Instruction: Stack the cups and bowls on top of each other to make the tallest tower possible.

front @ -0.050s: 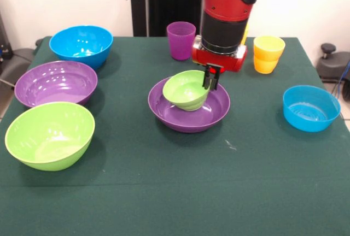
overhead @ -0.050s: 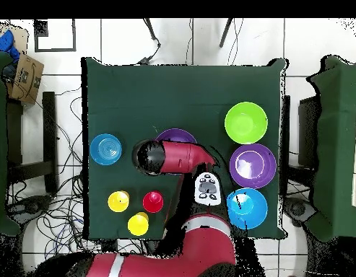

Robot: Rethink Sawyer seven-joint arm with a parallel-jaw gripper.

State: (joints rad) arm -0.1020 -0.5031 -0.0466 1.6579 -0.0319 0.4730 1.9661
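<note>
The small green bowl sits tilted inside the purple bowl at the middle of the tabletop, its glossy mouth facing up and toward the camera side. The tool has its fingers closed on the small bowl's rim, on the side nearest the yellow cups.

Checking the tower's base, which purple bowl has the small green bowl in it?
The purple bowl at the table's middle, under the pincer; the other purple bowl sits empty.
</note>
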